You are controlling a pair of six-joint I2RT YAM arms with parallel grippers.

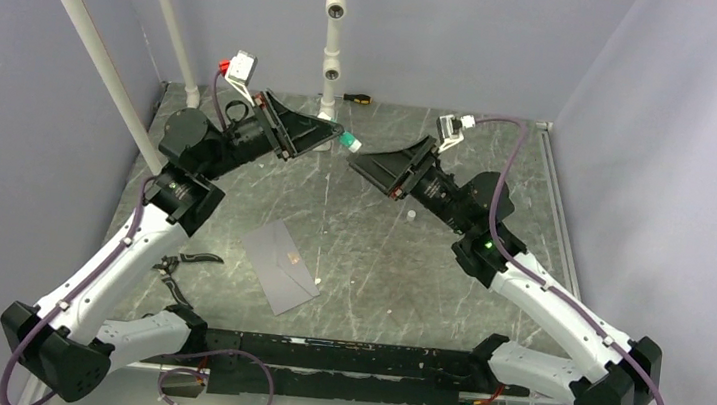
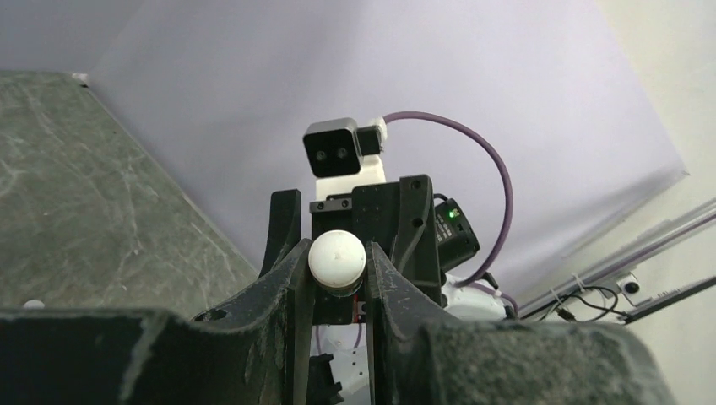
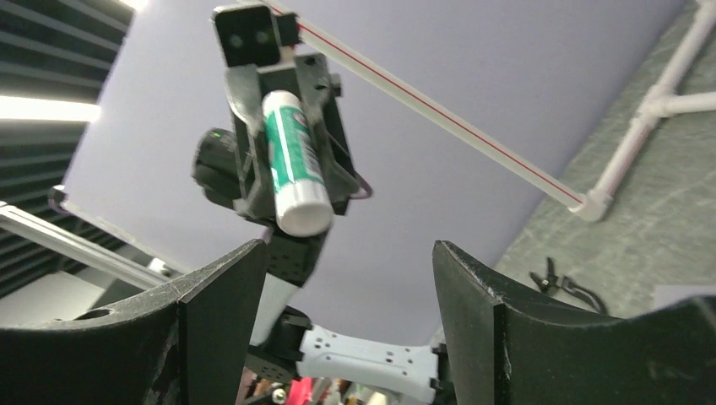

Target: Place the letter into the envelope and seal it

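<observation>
Sealing step, I judge: left fingers (image 2: 283, 304) clamp a glue stick (image 2: 337, 260) aloft; right fingers (image 3: 473, 295) spread wide, facing it. Envelope (image 1: 279, 266) lies flat on worktop (image 1: 408, 268); letter not visible. Next likely calls for twisting the stick's base.

No legible text, glue stick (image 3: 293, 160) included

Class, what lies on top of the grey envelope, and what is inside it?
Nothing lies on the envelope; only a small orangish spot shows near its middle. Its own paper covers the inside, so contents cannot be seen.
</observation>
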